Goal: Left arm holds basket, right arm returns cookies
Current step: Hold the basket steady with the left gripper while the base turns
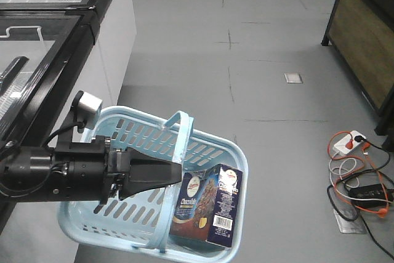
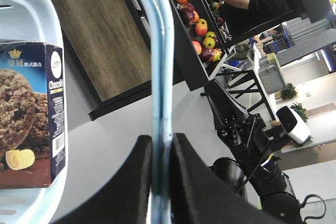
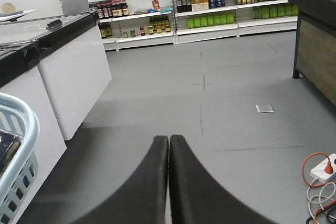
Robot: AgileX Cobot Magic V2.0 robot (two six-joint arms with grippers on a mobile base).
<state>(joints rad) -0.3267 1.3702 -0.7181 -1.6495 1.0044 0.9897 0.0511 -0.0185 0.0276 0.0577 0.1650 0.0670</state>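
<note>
Exterior front-facing view: my left claw (image 1: 177, 173) is clamped on the handle (image 1: 183, 129) of the basket (image 1: 239, 152), cookies (image 1: 209, 204) standing inside it; my right claw (image 3: 169, 142) is pressed together above the floor

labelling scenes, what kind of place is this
Most likely a supermarket: shelves of bottled drinks along the far wall, a fruit display, and a shopping basket.
</note>
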